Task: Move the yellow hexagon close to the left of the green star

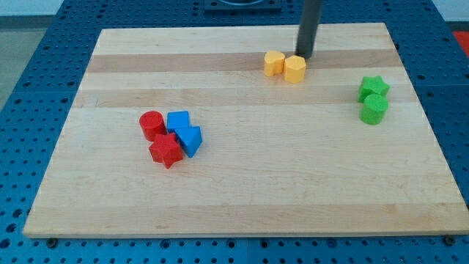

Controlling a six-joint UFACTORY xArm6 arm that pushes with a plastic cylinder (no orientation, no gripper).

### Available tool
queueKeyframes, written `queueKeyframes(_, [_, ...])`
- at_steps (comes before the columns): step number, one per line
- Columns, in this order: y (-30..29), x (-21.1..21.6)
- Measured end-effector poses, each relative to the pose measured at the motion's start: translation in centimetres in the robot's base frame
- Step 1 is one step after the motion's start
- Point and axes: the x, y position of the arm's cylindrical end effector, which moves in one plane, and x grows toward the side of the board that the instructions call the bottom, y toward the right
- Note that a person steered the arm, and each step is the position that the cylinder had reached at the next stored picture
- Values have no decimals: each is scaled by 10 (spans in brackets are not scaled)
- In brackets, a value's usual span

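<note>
Two yellow blocks sit side by side near the view's top centre. The right one looks like the yellow hexagon; the left yellow block has a shape I cannot make out. My tip is just above and to the right of the yellow hexagon, touching it or nearly so. The green star lies far to the view's right of the hexagon, with a wide gap between them. A green cylinder sits right below the star, touching it.
A cluster lies at the view's left centre: a red cylinder, a red star, a blue block and a blue triangle-like block. The wooden board rests on a blue perforated table.
</note>
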Motion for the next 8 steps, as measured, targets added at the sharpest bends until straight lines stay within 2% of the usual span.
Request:
queueKeyframes(1, [-23,49])
queueKeyframes(2, [-18,68])
queueKeyframes(3, [-33,64])
queueKeyframes(4, [-72,70])
queueKeyframes(5, [-75,88])
queueKeyframes(6, [-33,94])
queueKeyframes(7, [-22,101])
queueKeyframes(8, [-43,123])
